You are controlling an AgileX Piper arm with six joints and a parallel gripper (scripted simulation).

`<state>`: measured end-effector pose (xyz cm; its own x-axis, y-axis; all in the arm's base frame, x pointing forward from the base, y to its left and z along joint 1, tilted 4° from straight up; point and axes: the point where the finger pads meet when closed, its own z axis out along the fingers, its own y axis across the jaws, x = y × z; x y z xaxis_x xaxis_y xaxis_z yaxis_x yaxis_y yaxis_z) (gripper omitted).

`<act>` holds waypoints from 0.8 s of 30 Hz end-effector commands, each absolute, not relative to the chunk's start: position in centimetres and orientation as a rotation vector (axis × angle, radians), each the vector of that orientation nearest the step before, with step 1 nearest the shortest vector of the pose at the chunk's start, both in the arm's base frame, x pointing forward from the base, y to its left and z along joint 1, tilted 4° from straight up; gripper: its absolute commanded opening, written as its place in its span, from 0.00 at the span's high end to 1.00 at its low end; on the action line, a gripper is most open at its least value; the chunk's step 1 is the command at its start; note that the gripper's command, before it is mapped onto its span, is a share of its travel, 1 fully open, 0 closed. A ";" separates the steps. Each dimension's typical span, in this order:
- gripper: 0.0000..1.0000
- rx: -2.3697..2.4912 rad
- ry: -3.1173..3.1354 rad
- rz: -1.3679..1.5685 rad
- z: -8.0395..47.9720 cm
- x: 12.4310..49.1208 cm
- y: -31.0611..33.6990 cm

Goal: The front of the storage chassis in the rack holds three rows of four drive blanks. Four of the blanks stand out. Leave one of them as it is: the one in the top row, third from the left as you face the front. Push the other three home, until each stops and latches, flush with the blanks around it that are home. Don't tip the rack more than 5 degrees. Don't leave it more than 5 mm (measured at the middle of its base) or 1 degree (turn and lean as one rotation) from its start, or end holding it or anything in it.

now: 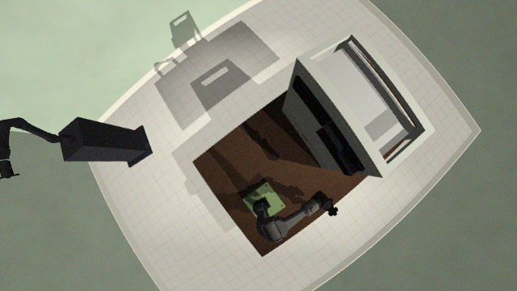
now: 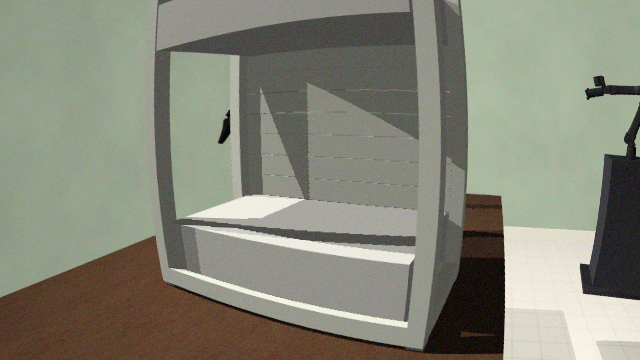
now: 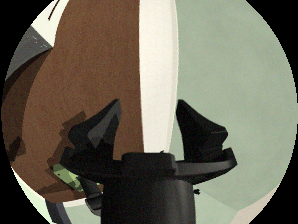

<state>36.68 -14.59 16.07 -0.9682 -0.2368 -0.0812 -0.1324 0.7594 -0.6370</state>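
The grey rack (image 1: pixel 343 109) stands on the brown table, seen from above in the top view. Its dark front (image 1: pixel 327 133) with the storage chassis faces the arm; single drive blanks are too small to tell apart. The exterior view shows the rack (image 2: pixel 310 170) from behind, so the blanks are hidden there. My gripper (image 1: pixel 333 210) is open and empty, apart from the rack, off the front's right end. A part of it shows past the rack's post (image 2: pixel 224 128). In the wrist view the open fingers frame only table, floor and wall.
My arm's base sits on a green plate (image 1: pixel 264 199) on the brown table (image 1: pixel 258 170). A dark pedestal with another robot arm on it is on the pale floor to the left; another view shows it at the right (image 2: pixel 617 225).
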 end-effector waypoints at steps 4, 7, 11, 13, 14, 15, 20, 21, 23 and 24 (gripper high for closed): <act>0.00 -0.388 2.702 -1.026 17.9 36.1 -12.7; 0.00 -0.437 2.650 -1.042 18.9 35.8 -11.7; 0.00 -0.516 2.563 -1.065 20.4 35.2 -10.0; 0.00 -0.572 2.498 -1.081 21.6 34.9 -8.7; 0.00 -0.600 2.464 -1.088 22.2 34.7 -8.0; 0.00 -0.628 2.429 -1.094 22.8 34.5 -7.4; 0.00 -0.757 2.257 -1.123 25.7 33.5 -4.2; 0.00 -0.782 2.223 -1.128 26.3 33.4 -3.5; 0.00 -0.829 2.154 -1.136 27.4 33.0 -2.3; 0.00 -0.829 2.154 -1.136 27.4 33.0 -2.3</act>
